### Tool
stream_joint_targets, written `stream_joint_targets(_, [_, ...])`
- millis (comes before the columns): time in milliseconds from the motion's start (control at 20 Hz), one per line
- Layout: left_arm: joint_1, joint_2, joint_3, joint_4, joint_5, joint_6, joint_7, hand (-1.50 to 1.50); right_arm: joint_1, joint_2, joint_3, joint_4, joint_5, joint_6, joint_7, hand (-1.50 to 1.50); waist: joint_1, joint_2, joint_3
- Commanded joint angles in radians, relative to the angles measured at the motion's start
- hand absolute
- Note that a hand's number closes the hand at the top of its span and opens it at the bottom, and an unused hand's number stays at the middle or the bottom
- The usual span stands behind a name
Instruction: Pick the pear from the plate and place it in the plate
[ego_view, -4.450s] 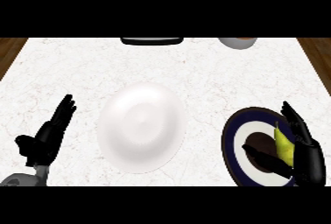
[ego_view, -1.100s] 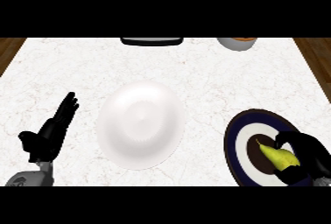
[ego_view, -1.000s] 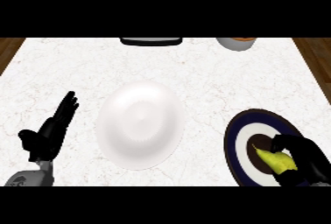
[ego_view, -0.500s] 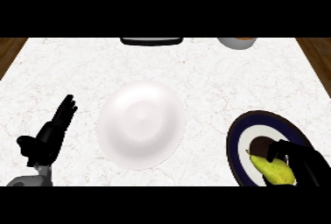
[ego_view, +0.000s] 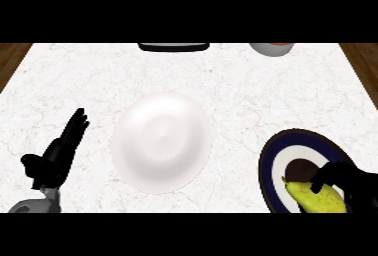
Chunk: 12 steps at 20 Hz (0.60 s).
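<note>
Right hand (ego_view: 347, 184) is curling its fingers round the pear (ego_view: 316, 197), low in the near right corner, over the dark-rimmed plate (ego_view: 267, 155). I am thinking the pear could be slipping out on the way. The hand is covering only one side of it, and a lot of the yellow body is sticking out bare. The pear is smooth and round, so if it is landing on the worktop (ego_view: 244, 85) it could be rolling away. It is sitting so low in the view that I cannot tell if it is touching the plate or hanging just above it. The pear is looking yellow-green, plump and a bit shiny, and it is lying slantwise. Left hand (ego_view: 57, 156) is resting open at the left side, fingers straight, holding nothing. White plate (ego_view: 162, 142) is waiting in the middle, well apart from the pear, so there is bare worktop to cross. At the far edge a black thing (ego_view: 173, 46) and a bowl (ego_view: 272, 48) are peeking in.
</note>
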<state>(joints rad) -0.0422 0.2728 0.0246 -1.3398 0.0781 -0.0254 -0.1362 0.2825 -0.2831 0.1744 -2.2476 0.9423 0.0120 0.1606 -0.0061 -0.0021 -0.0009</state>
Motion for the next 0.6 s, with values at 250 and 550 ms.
stream_joint_targets(250, [-0.034,-0.027,0.012,0.044,-0.023,-0.009,-0.005,0.00,-0.215,0.147,0.192,-0.118,0.130,0.146,0.227,1.50,0.007,0.002,0.000])
stream_joint_targets(550, [-0.001,-0.019,0.016,-0.004,-0.027,-0.037,-0.004,0.00,-0.520,0.271,0.203,0.144,0.150,0.227,0.315,1.50,0.015,0.003,0.000])
